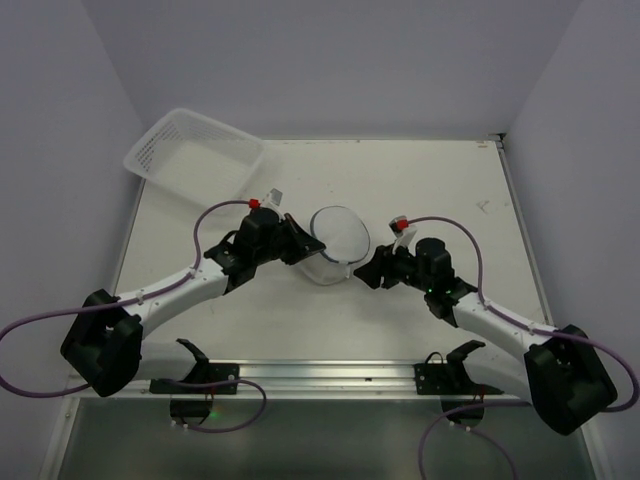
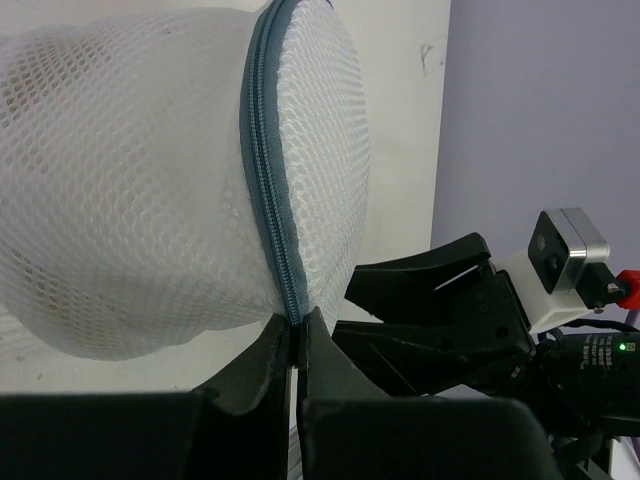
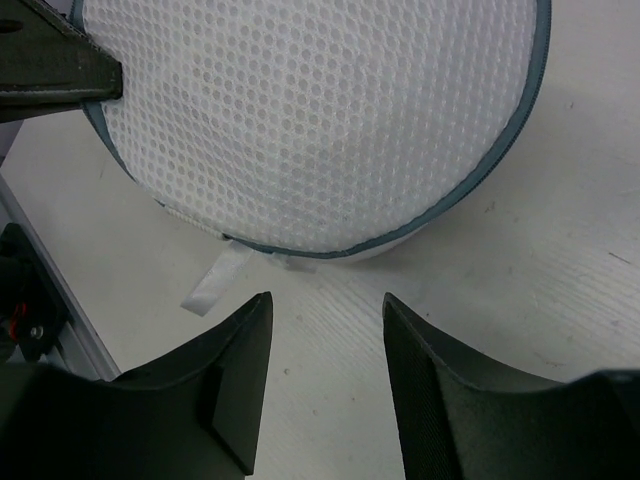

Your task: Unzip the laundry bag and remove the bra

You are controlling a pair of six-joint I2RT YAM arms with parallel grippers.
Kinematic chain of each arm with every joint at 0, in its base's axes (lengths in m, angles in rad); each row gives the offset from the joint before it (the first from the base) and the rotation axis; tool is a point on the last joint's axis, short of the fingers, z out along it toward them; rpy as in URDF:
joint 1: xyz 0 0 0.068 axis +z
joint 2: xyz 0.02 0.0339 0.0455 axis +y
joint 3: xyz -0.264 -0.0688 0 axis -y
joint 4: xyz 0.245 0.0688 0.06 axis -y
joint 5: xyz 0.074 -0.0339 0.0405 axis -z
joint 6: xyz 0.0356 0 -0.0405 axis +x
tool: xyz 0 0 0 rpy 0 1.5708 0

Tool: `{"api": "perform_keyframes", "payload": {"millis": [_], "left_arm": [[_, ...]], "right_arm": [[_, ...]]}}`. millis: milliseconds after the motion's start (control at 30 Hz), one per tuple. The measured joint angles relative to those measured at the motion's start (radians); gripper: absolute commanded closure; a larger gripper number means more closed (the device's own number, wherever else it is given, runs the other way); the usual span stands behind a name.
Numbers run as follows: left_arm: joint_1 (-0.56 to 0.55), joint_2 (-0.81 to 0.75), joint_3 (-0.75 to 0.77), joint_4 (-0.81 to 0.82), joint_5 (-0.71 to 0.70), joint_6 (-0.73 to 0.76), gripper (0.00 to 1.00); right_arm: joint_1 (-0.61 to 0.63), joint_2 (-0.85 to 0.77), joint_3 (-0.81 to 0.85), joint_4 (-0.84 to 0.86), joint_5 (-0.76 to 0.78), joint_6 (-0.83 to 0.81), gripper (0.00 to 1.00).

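The laundry bag (image 1: 338, 240) is a round white mesh pod with a grey-blue zipper rim (image 2: 262, 180), tipped on its side and held up off the table. My left gripper (image 1: 311, 249) is shut on the bag's zipper rim, and the left wrist view shows its jaws (image 2: 297, 325) pinched together on the seam. My right gripper (image 1: 366, 270) is open and empty, just right of the bag and apart from it. In the right wrist view (image 3: 327, 305) its jaws stand wide apart before the bag (image 3: 320, 120). The zipper looks closed. The bra is hidden.
A white plastic lattice basket (image 1: 195, 155) stands at the back left corner of the table. A white ribbon tab (image 3: 215, 280) hangs from the bag's rim. A metal rail (image 1: 330, 375) runs along the near edge.
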Motion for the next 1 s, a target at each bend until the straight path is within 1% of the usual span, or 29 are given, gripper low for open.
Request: {"api": "perform_keyframes", "payload": {"millis": [333,433,533,567,633,667,700,733,767,800,1000], "left_arm": [[0.001,0.000,0.006,-0.001,0.022,0.000,1.00],[0.002,0.000,0.006,-0.001,0.027,0.000,1.00],[0.004,0.000,0.009,-0.002,0.031,0.000,1.00],[0.005,0.000,0.009,-0.001,0.033,0.001,1.00],[0.006,0.000,0.010,-0.001,0.034,0.001,1.00],[0.007,0.000,0.011,-0.002,0.036,0.001,1.00],[0.007,0.000,0.011,-0.002,0.037,0.002,1.00],[0.008,0.000,0.011,-0.003,0.037,0.004,1.00],[0.008,0.000,0.011,-0.004,0.038,0.004,1.00],[0.010,0.000,0.011,-0.004,0.039,0.004,1.00],[0.029,-0.005,0.011,-0.031,0.053,0.023,1.00]], "right_arm": [[0.000,0.099,0.000,0.145,-0.058,-0.014,0.52],[0.000,0.123,0.000,0.177,-0.073,-0.013,0.54],[0.000,0.134,0.000,0.194,-0.082,-0.013,0.58],[0.000,0.137,0.000,0.199,-0.084,-0.013,0.64],[0.000,0.138,0.000,0.204,-0.092,-0.014,0.71],[0.000,0.138,0.000,0.207,-0.095,-0.014,0.81],[0.002,0.138,0.001,0.208,-0.097,-0.018,0.85],[0.002,0.138,0.001,0.208,-0.098,-0.021,0.93],[0.003,0.138,0.001,0.207,-0.098,-0.024,0.97],[0.003,0.138,0.001,0.205,-0.098,-0.026,1.00],[0.006,0.088,0.003,0.138,-0.062,-0.040,1.00]]}}
